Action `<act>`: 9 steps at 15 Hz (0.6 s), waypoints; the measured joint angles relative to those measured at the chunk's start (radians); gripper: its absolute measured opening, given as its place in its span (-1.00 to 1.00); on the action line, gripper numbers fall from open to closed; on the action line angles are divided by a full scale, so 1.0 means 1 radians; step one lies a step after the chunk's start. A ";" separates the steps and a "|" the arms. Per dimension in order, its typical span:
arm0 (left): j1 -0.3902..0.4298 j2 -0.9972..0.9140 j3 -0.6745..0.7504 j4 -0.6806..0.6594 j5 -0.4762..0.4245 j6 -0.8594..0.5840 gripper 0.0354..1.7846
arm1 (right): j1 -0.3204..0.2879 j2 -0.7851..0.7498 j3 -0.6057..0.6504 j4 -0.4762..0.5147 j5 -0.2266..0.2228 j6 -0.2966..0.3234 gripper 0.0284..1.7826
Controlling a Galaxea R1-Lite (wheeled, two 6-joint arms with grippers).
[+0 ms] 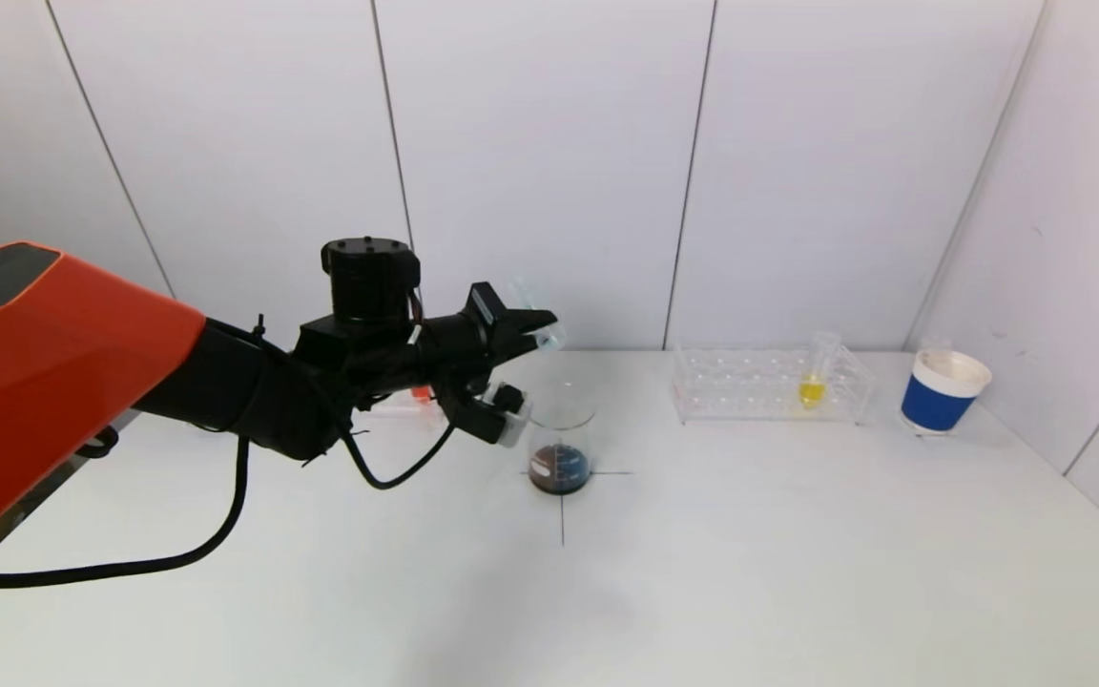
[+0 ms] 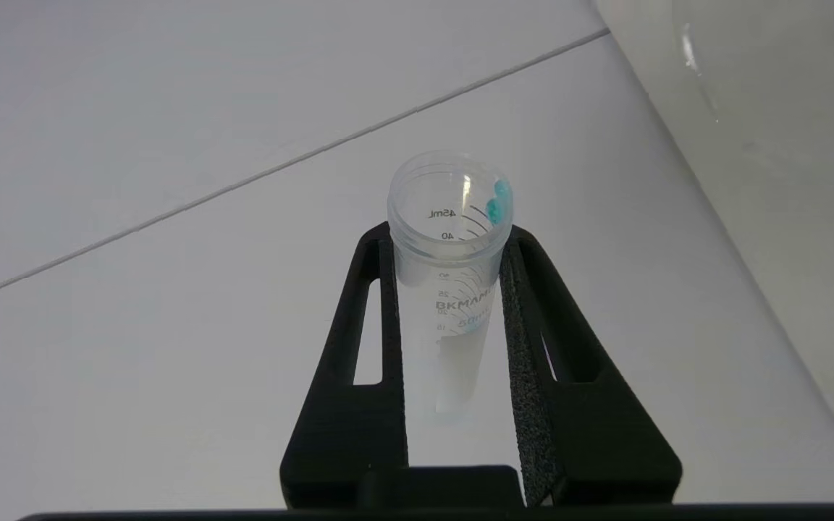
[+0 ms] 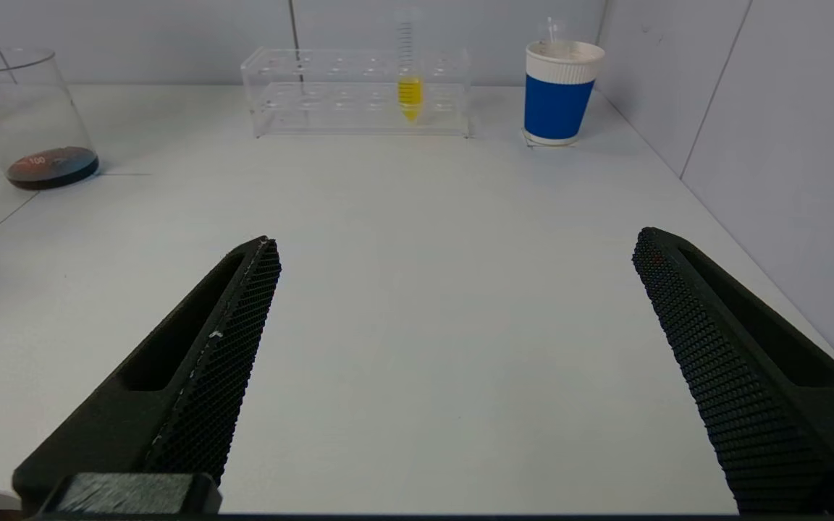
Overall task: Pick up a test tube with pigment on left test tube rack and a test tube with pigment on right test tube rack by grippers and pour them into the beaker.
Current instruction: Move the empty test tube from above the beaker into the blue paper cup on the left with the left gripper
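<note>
Left gripper (image 2: 453,318) clamped on the near-empty tube (image 2: 449,239) above the beaker (image 1: 560,448); blue residue could drip outside. Right gripper (image 3: 453,362) wide open, 1 yellow tube (image 3: 409,90) waiting.

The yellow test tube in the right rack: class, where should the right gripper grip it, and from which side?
Grip the yellow test tube on its clear upper part standing above the right rack, fingers either side, coming from the front. It stands upright alone, and the open right gripper already faces it.
</note>
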 joint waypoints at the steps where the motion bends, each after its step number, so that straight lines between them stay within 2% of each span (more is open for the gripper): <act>1: 0.000 -0.005 0.019 0.000 0.000 -0.040 -0.56 | 0.000 0.000 0.000 0.000 0.000 0.000 0.99; 5: 0.000 -0.027 0.076 -0.029 -0.001 -0.205 -0.56 | 0.000 0.000 0.000 0.000 0.000 0.000 0.99; 9: 0.000 -0.020 0.083 -0.164 0.001 -0.359 -0.56 | 0.000 0.000 0.000 0.000 0.000 0.000 0.99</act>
